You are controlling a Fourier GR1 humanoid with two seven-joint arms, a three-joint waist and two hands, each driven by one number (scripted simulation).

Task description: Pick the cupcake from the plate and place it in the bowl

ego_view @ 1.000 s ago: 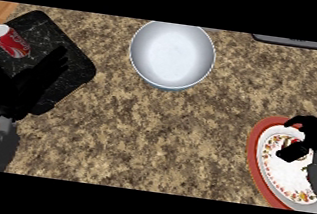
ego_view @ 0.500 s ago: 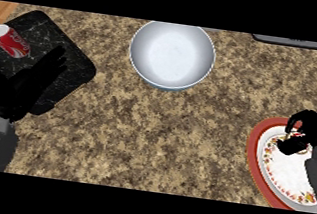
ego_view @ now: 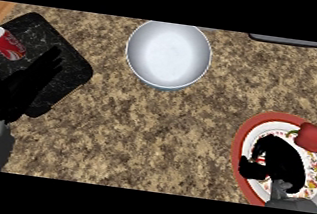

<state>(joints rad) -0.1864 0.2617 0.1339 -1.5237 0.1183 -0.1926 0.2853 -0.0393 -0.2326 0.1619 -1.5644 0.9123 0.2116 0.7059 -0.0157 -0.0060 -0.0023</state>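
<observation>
Speckled granite counter (ego_view: 151,128) here. Near the right edge, your right hand (ego_view: 279,163) sits on the red-rimmed plate (ego_view: 238,145). Can't tell if it's wide or closed, but the cupcake (ego_view: 311,137) sits free just beside it, at the plate's far rim. I'd come at it from the side before lifting. Your left hand (ego_view: 10,92) rests spread open by the left edge. The bowl (ego_view: 168,55) at the far edge holds nothing.
</observation>
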